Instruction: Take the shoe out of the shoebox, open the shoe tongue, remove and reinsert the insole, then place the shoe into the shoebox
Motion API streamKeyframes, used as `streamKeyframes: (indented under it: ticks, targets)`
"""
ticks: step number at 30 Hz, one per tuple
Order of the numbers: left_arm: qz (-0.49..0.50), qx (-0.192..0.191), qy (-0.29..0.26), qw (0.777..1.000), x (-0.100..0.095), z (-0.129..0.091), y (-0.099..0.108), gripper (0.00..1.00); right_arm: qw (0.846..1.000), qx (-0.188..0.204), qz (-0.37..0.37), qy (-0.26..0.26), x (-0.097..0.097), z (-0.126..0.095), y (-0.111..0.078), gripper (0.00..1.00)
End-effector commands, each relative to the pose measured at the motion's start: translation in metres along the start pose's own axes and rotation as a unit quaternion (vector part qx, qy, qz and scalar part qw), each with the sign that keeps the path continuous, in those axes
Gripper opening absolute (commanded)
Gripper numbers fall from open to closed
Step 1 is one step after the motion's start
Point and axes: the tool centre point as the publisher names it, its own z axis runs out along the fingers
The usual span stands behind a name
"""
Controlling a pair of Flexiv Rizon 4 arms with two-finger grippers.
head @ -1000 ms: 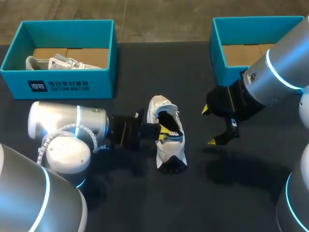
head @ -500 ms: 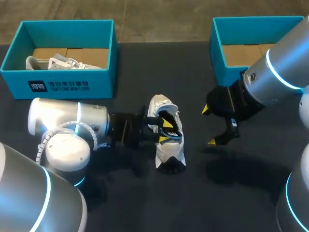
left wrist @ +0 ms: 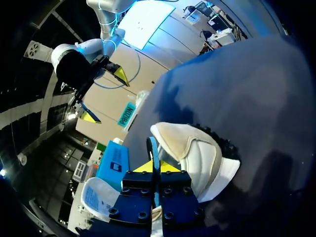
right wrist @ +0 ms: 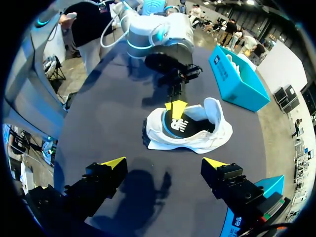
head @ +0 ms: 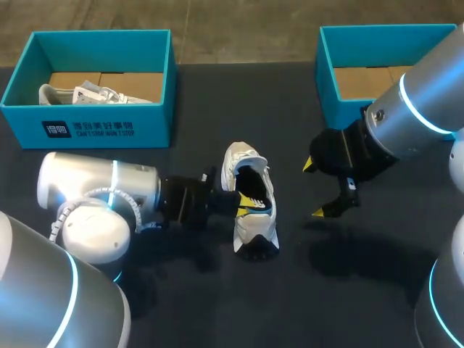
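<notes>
Well, the shoe lies on the table between the arms, crosswise to the nearer left gripper, which seems to pinch the insole edge. The right gripper hangs spread, well apart.

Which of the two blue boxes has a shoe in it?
The left shoebox, holding a white shoe; the right shoebox shows only bare cardboard.
</notes>
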Motion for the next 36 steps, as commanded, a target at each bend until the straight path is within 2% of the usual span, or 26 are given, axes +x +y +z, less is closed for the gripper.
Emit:
streamKeyframes:
  ticks: [1,5,11,12,13,15,16,24,29,31,34,36]
  targets:
    - [0.004,0.005,0.006,1.000,-0.003,0.007,0.014,0.00,1.000,-0.001,0.000,0.000,0.000,0.001,0.000,1.00]
    - [0.004,0.003,0.008,1.000,-0.004,0.007,0.019,0.00,1.000,-0.001,0.000,0.000,0.000,0.001,0.000,1.00]
    - [0.005,0.001,0.008,1.000,-0.005,0.002,0.013,0.00,1.000,-0.001,0.000,0.000,0.000,0.001,0.000,1.00]
    - [0.005,0.001,0.007,1.000,-0.005,0.001,0.011,0.27,1.000,-0.001,0.000,0.000,0.000,0.001,0.000,1.00]
    - [0.006,0.000,0.005,1.000,-0.007,0.000,0.009,0.42,1.000,-0.001,0.000,0.000,0.000,0.001,0.000,1.00]
    - [0.008,0.000,0.000,1.000,-0.010,-0.002,0.005,0.50,1.000,-0.001,0.000,0.000,0.000,0.001,0.000,1.00]
    - [0.009,0.000,-0.002,1.000,-0.011,-0.004,0.003,0.64,1.000,-0.001,0.000,0.000,0.000,0.001,0.000,1.00]
    - [0.018,-0.004,-0.018,1.000,-0.026,-0.021,-0.007,0.69,1.000,-0.001,0.000,0.000,0.000,0.001,0.000,1.00]
    - [0.026,-0.007,-0.026,0.999,-0.035,-0.030,-0.012,0.67,1.000,-0.001,0.000,0.000,0.000,0.001,0.000,1.00]
    - [0.028,-0.006,-0.026,0.999,-0.037,-0.031,-0.014,0.61,1.000,-0.001,0.000,0.000,0.000,0.001,0.000,1.00]
    - [0.031,-0.004,-0.027,0.999,-0.038,-0.032,-0.016,0.62,1.000,-0.001,0.000,0.000,0.000,0.001,0.000,1.00]
    - [0.025,0.005,-0.030,0.999,-0.037,-0.031,-0.017,0.58,1.000,-0.001,0.000,0.000,0.000,0.001,0.000,1.00]
